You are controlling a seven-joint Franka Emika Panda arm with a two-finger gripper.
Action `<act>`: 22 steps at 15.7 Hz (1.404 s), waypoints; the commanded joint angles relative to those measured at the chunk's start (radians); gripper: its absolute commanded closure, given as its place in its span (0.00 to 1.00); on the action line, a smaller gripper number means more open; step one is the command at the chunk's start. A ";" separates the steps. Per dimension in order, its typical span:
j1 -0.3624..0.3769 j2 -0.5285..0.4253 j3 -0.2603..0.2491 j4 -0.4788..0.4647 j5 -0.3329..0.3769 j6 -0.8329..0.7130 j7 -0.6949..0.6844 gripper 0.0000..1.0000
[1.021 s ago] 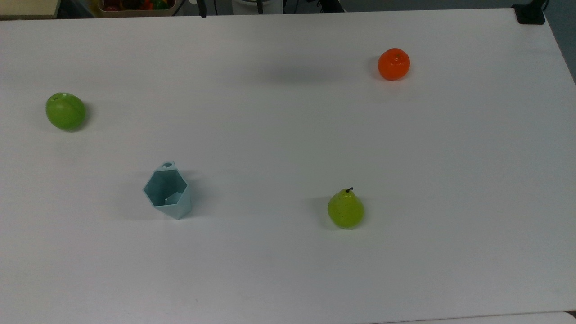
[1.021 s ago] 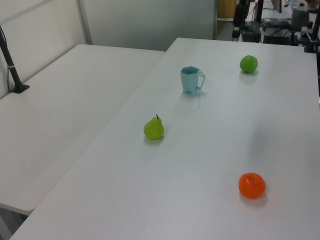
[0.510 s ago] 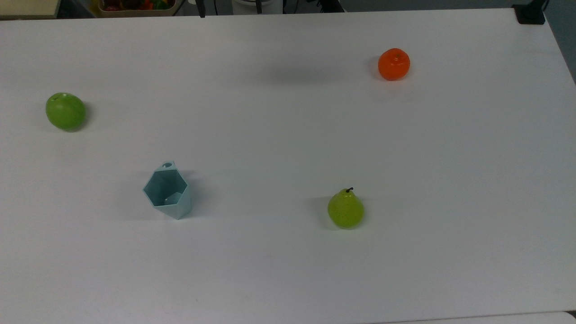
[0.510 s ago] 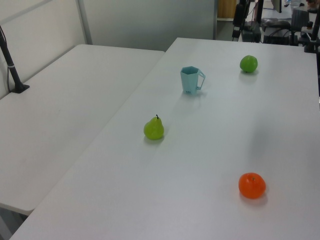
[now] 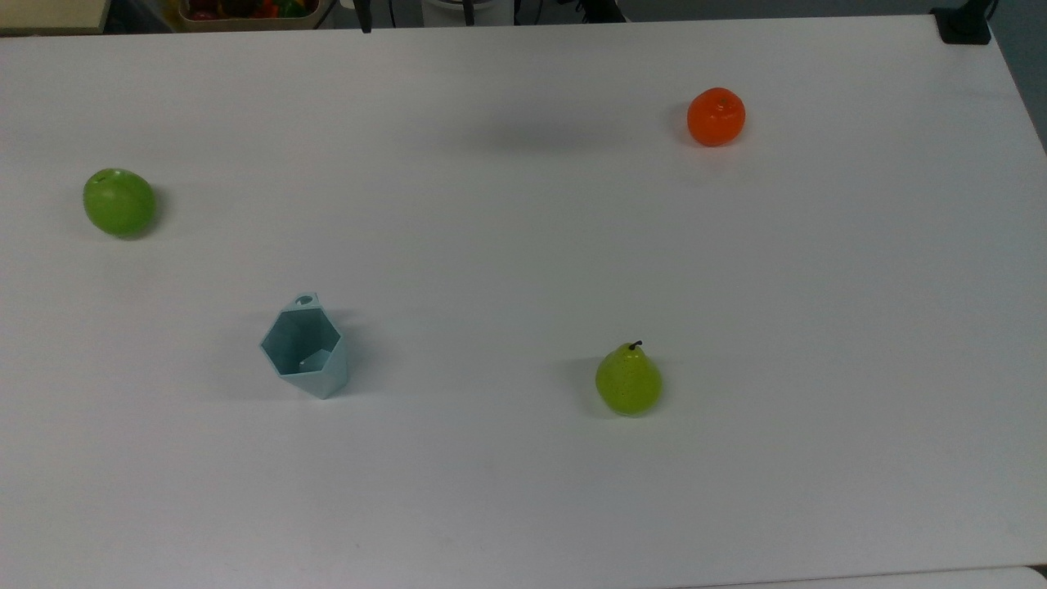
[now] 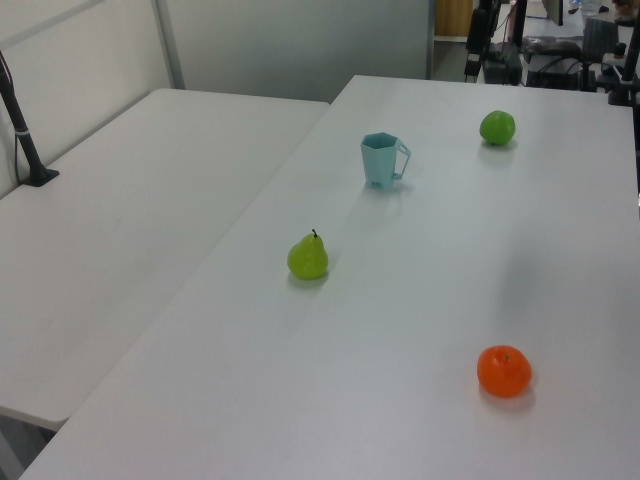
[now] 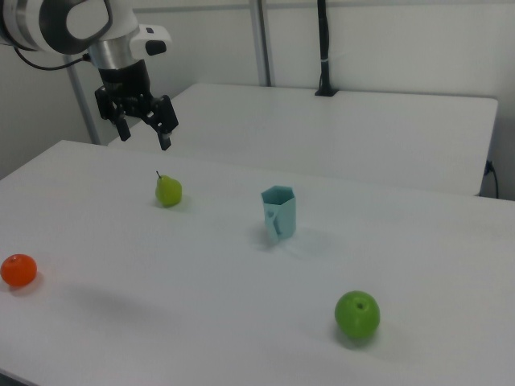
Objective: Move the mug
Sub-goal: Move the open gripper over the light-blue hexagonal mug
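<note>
Currently the mug (image 5: 304, 348) stands upright on the white table (image 5: 523, 458), nothing touching it. Pale blue-teal, faceted, hexagonal rim, empty inside. In the top view its small ring tab sits at the rim's upper edge; in the left view the handle points to the left view's right; in the right view the handle faces the camera.

Everything else relative to the mug:
- Green apple (image 5: 119, 202): well apart, up and toward the top view's left. In the left view (image 6: 497, 127) it sits behind the mug (image 6: 381, 160) and to the left view's right; in the right view (image 7: 357, 314) it is in front of the mug (image 7: 279, 213), toward the right view's right.
- Pear (image 5: 628, 380): well apart toward the top view's right, roughly level with the mug, stem up. In the right view (image 7: 168, 190) it is on the right view's left of the mug.
- Orange (image 5: 716, 116): farthest off, up and toward the top view's right. In the right view (image 7: 18, 270) it is far on the right view's left, near the table edge.

Gripper (image 7: 143, 131): in the right view it hangs in the air, well apart from the mug, up toward the right view's left and above the pear. Fingers (image 7: 166, 127) point down, spread apart, holding nothing.

A second white table (image 6: 120, 230) sits beside the main one in the left view.
</note>
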 commanded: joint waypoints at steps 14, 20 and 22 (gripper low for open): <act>-0.108 0.419 -0.055 0.316 -0.035 0.107 -0.105 0.04; -0.120 0.476 -0.060 0.279 -0.042 0.217 -0.156 0.11; -0.120 0.491 -0.060 0.262 -0.040 0.251 -0.153 0.16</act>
